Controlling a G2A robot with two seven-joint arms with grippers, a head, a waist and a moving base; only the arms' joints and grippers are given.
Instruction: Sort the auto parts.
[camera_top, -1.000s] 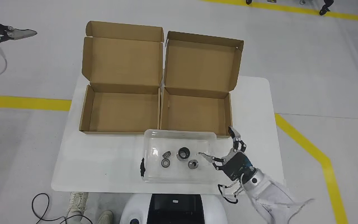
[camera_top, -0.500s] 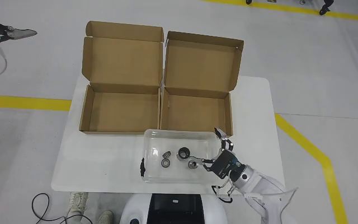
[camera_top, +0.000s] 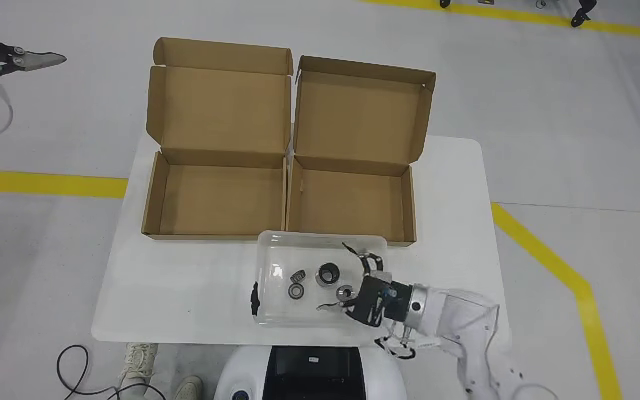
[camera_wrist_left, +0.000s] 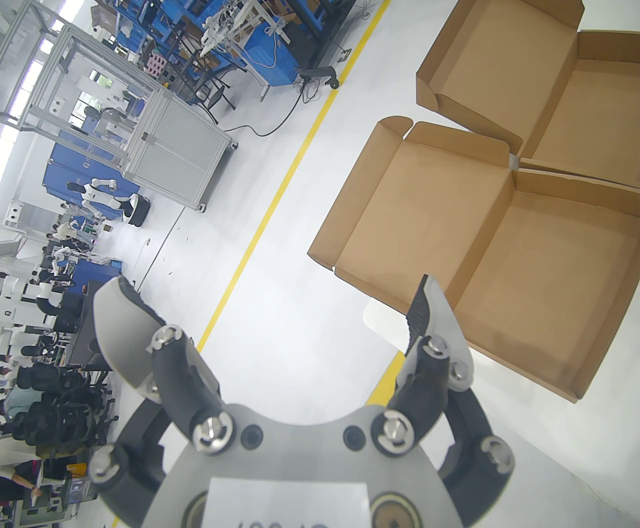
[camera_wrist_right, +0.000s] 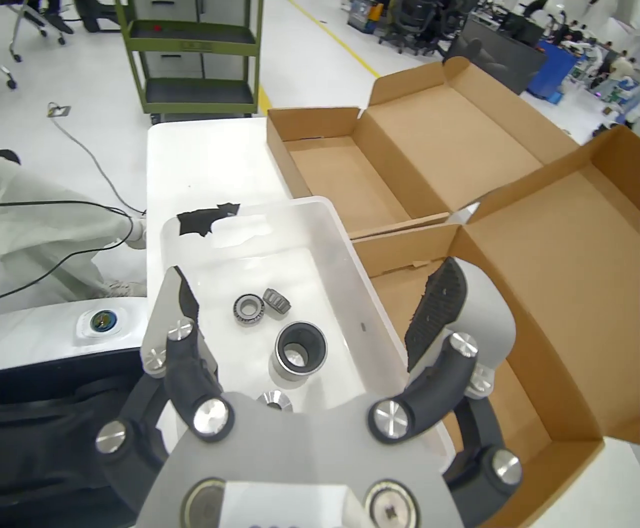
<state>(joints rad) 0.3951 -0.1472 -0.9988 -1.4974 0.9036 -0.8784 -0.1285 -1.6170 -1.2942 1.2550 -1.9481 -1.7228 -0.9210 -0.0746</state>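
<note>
Right gripper (camera_wrist_right: 310, 282) hangs spread above the clear rectangular plastic bin (camera_wrist_right: 350, 250) of steel ring bearings (camera_wrist_right: 246, 309); the left wrist view shows the left gripper (camera_wrist_left: 270, 300) spread.

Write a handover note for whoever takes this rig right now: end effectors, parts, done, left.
Left end effector: open, empty, raised, facing the boxes.
Right end effector: open, empty, over the clear bin.
In the bin: bearing, roller, big ring, small metal piece.
First box and second box: side by side behind the bin, open, empty.
Done: nothing sorted.
Left: all four parts.
</note>
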